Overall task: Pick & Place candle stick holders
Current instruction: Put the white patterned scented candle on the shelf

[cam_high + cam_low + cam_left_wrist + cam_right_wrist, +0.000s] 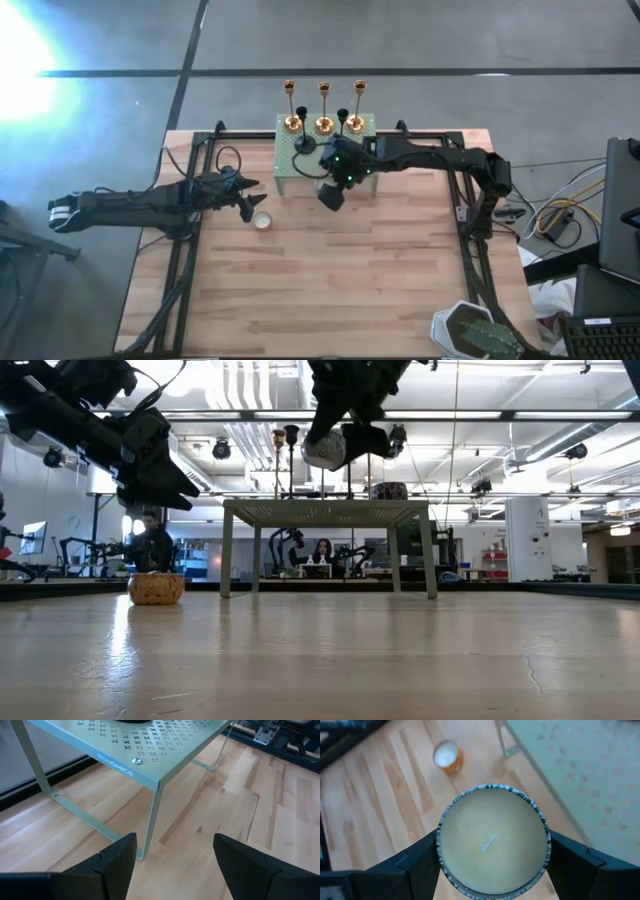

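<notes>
Fingers (417, 865) of my right gripper (492, 870) are clamped on a round pale candle in a blue-patterned jar (492, 845), one finger on each side of the rim, held up in the air just in front of the green perforated metal stand (300, 172). Fingers (117, 857) of my left gripper (172, 862) stand wide w/ nothing between them, hovering above the desk (340, 290) just left of the stand's front corner.

Candle stick holders are all on top of the stand, toward its back edge. Three shiny gold stemmed holders (324, 108) stand upright in a row. One short matte black holder (304, 142) stands near the stand's left front, and a second black holder (342, 116) sits between the middle and right gold ones. I can't tell if any of them touch.

On the desk, a small orange cup w/ a white candle (262, 221) sits close to the left gripper.
</notes>
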`<state>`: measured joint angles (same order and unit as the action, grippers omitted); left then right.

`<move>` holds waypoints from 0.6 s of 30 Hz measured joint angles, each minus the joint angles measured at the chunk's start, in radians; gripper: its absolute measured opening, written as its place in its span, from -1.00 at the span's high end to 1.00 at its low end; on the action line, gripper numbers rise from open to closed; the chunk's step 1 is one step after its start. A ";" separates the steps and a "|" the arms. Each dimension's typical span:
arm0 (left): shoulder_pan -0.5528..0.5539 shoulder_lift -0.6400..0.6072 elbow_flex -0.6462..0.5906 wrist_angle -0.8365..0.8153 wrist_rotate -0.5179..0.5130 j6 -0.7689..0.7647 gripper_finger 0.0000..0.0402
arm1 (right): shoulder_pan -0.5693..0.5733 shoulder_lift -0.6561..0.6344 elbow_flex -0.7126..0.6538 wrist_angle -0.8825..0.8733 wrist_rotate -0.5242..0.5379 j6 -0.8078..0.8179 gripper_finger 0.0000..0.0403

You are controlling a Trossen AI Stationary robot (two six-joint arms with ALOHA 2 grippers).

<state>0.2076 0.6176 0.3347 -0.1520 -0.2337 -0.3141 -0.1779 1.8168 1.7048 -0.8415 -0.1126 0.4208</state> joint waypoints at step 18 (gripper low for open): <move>0.000 0.000 0.000 0.003 0.000 0.001 -0.34 | -0.033 0.038 0.025 0.060 0.037 0.076 -0.42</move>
<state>0.2076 0.6175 0.3347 -0.1490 -0.2337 -0.3134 -0.2110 1.8548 1.7302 -0.7817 -0.0756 0.4972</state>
